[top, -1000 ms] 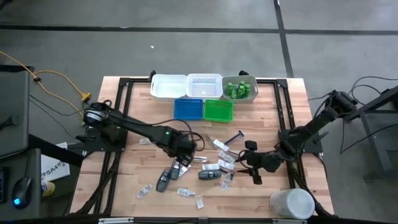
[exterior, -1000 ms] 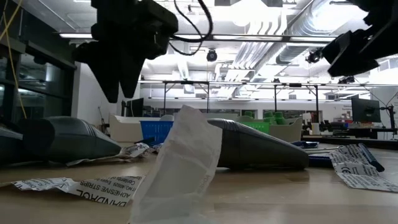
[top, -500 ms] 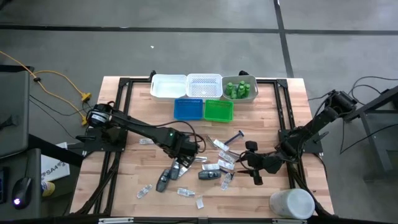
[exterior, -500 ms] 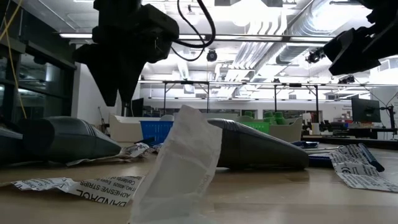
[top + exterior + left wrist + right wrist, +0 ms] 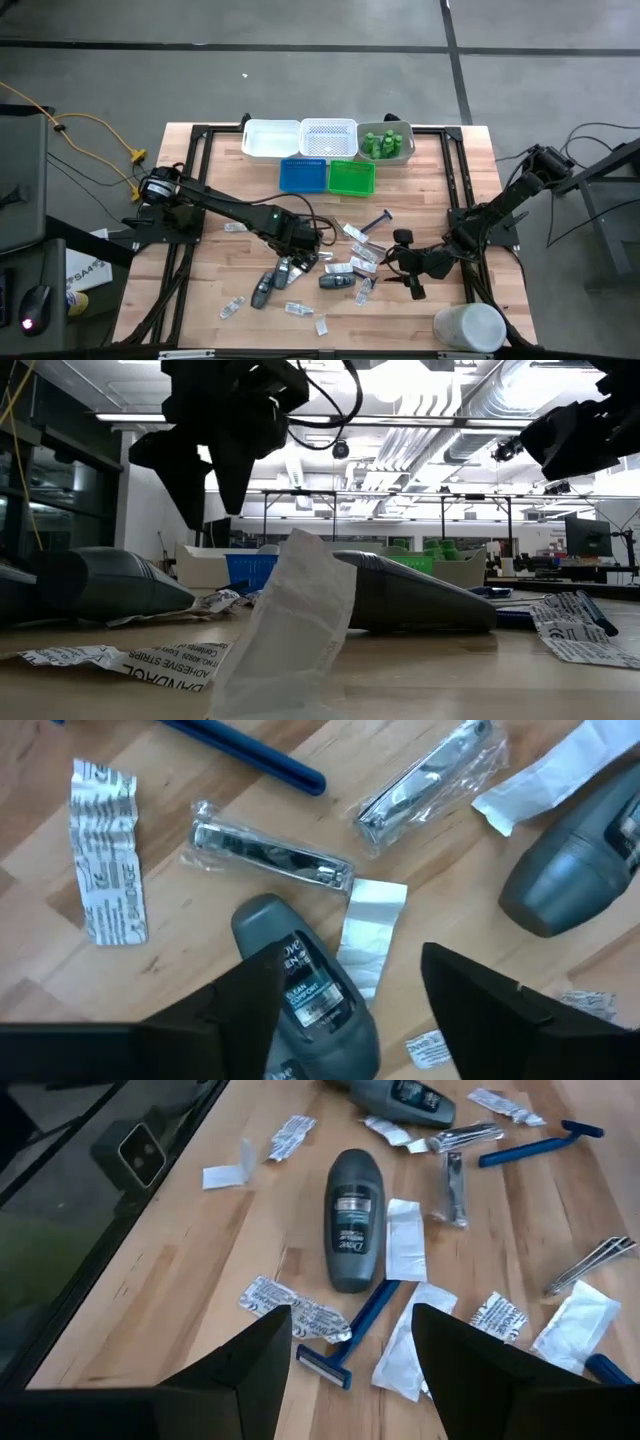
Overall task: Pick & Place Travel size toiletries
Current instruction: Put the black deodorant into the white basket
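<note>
Travel size toiletries lie loose on the wooden table (image 5: pixel 220 160): dark grey deodorant sticks (image 5: pixel 335 282), packed nail clippers (image 5: pixel 270 855), blue razors (image 5: pixel 340 1335) and white packets (image 5: pixel 290 630). My left gripper (image 5: pixel 297 250) hangs open above one grey deodorant (image 5: pixel 300 990), which lies flat below and between its fingers (image 5: pixel 240 1010); the low view shows the left gripper (image 5: pixel 212 500) well above the table. Toward the table's right, my right gripper (image 5: pixel 398 265) stands open and slants down toward white packets and a razor without touching them.
White, blue and green trays (image 5: pixel 325 155) stand in a group at the far edge, one holding green bottles (image 5: pixel 385 143). A large white cylinder (image 5: pixel 468 328) stands at the near right corner. A second grey deodorant (image 5: pixel 580 850) lies close beside the left gripper.
My left gripper has opened wider while hanging over the grey deodorant. The toiletries lie where they were.
</note>
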